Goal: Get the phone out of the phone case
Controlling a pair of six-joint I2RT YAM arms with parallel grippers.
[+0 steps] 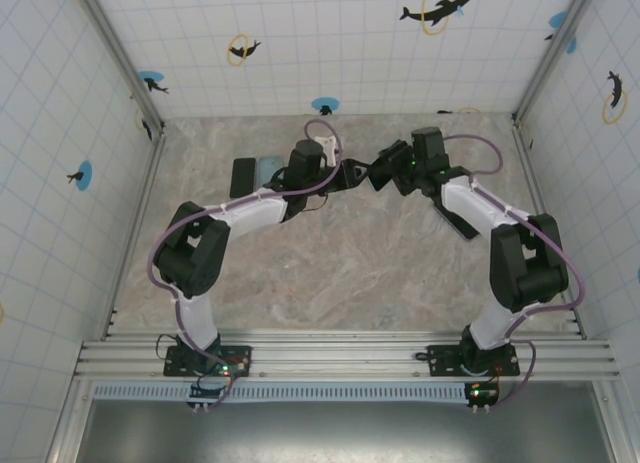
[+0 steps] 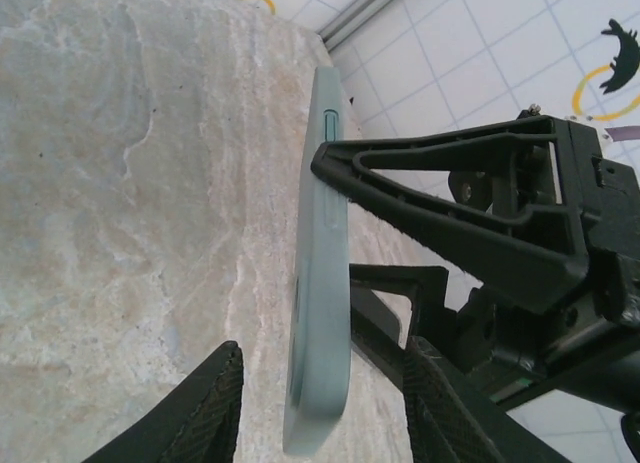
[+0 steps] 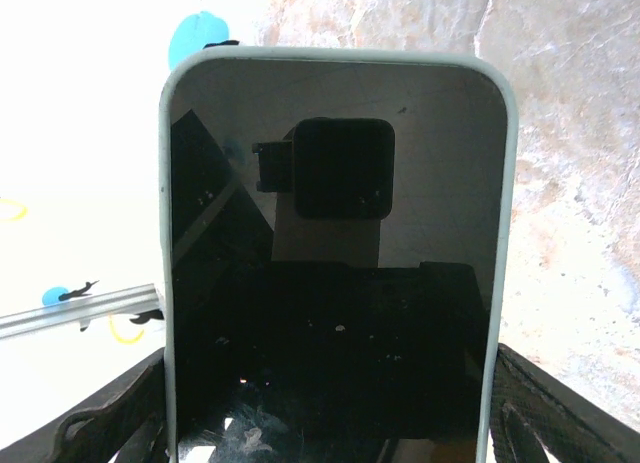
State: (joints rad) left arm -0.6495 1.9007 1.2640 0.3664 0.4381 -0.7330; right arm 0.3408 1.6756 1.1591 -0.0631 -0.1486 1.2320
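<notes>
The phone (image 3: 335,283), dark screen towards the camera, sits inside a pale green phone case (image 3: 505,183). My right gripper (image 3: 335,408) is shut on the case's long edges, one finger (image 3: 545,403) on each side, and holds it above the table. In the left wrist view the case (image 2: 322,283) stands edge-on, with the right gripper's black fingers (image 2: 440,213) clamped across it. My left gripper (image 2: 322,368) straddles the case's near end, open, with a gap on both sides. Both grippers meet at mid-table, left gripper (image 1: 352,171) facing right gripper (image 1: 382,171).
A black flat slab (image 1: 243,176) and a pale blue object (image 1: 268,170) lie on the marble table (image 1: 330,253) behind the left arm. Tiled walls with dolphin stickers enclose the table on three sides.
</notes>
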